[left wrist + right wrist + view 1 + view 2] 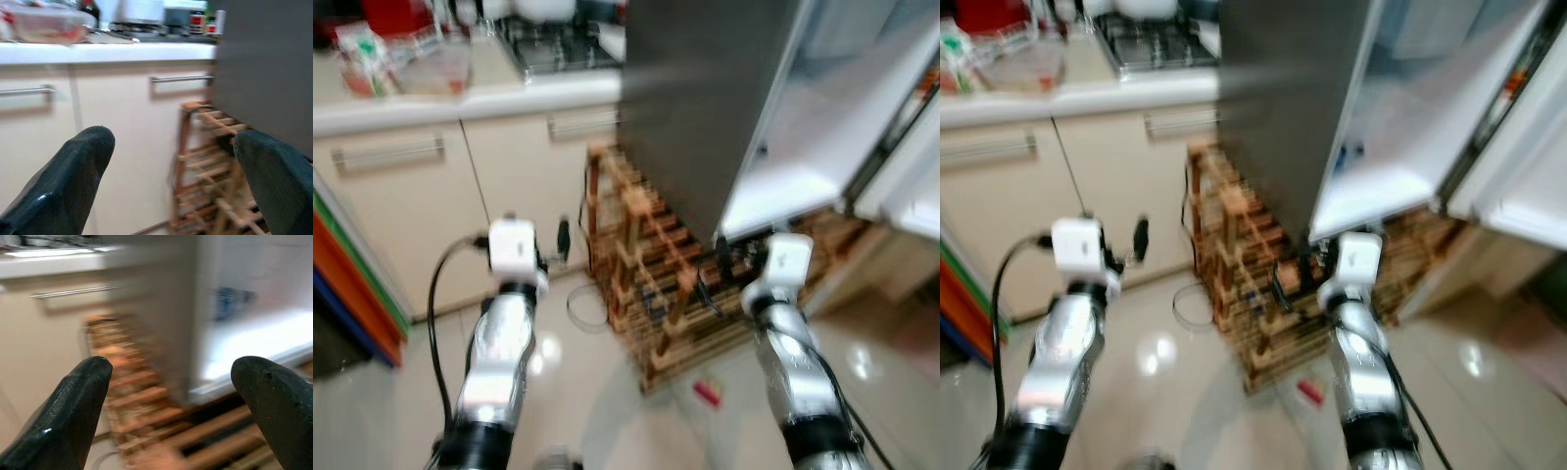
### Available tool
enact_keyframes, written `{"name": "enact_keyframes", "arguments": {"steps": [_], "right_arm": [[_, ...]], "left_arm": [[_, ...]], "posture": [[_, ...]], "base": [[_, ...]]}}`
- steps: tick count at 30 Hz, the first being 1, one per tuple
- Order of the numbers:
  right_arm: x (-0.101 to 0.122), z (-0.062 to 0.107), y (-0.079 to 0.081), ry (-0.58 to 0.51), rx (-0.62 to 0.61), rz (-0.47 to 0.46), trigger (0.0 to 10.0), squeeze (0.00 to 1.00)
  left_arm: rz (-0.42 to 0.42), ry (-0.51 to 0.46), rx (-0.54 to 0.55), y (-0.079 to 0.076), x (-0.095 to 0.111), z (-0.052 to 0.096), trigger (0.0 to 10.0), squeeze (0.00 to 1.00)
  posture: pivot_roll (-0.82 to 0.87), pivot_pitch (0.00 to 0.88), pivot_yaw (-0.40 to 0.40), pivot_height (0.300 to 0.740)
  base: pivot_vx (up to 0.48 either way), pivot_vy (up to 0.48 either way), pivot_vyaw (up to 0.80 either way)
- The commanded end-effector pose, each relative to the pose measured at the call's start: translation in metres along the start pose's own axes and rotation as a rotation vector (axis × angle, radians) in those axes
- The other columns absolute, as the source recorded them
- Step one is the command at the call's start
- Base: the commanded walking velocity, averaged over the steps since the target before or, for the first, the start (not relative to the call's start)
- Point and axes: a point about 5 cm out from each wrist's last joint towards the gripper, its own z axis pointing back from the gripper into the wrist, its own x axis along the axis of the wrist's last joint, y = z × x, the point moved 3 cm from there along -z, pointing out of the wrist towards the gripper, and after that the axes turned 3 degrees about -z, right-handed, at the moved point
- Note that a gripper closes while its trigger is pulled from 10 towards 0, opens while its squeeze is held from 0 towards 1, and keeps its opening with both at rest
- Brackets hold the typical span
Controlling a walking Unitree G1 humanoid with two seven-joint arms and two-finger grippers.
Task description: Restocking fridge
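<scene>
The head views are blurred. The fridge [705, 108] is the largest thing, a tall dark grey slab with a smooth matt side, standing ahead of both grippers and above the right one; its door [901, 186] is swung wide to the right, and the white, bright interior [813, 147] shows smooth plastic ledges. In the right wrist view a small blue thing [230, 301] sits inside, too blurred to name.

Cream cabinets [421, 215] with flat glossy fronts and thin metal bar handles [181, 78] run ahead of the left gripper, under a pale worktop [460, 98]. On it stand a clear plastic tub [435, 64] and a dark hob [558, 49].

A wooden rack [651, 284] of rough slats and pegs stands on the floor between the two arms, under the fridge. The floor [607, 392] is glossy pale tile with light glints; a small red thing [707, 394] lies on it just left of the right arm.

The left gripper [176, 186] hangs in the air before the cabinets, its rounded black fingers [73, 176] wide apart, holding and touching nothing. The right gripper [181, 416] hangs before the rack and the fridge's lower edge, fingers [274, 401] equally wide apart and empty.
</scene>
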Motion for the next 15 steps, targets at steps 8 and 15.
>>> {"name": "enact_keyframes", "arguments": {"steps": [8, 15], "right_arm": [[0.009, -0.003, -0.004, -0.028, 0.020, 0.028, 10.0, 0.25], [0.018, -0.006, 0.002, -0.069, 0.054, 0.063, 10.0, 0.23]], "left_arm": [[-0.023, 0.013, 0.000, -0.008, 0.003, -0.002, 10.0, 0.00], [-0.014, -0.051, -0.028, -0.014, 0.021, -0.006, 10.0, 0.00]], "posture": [[0.03, 0.000, -0.064, 0.740], [0.03, 0.000, -0.063, 0.740]], "base": [[0.000, 0.240, 0.57], [0.137, 0.000, 0.55]]}}
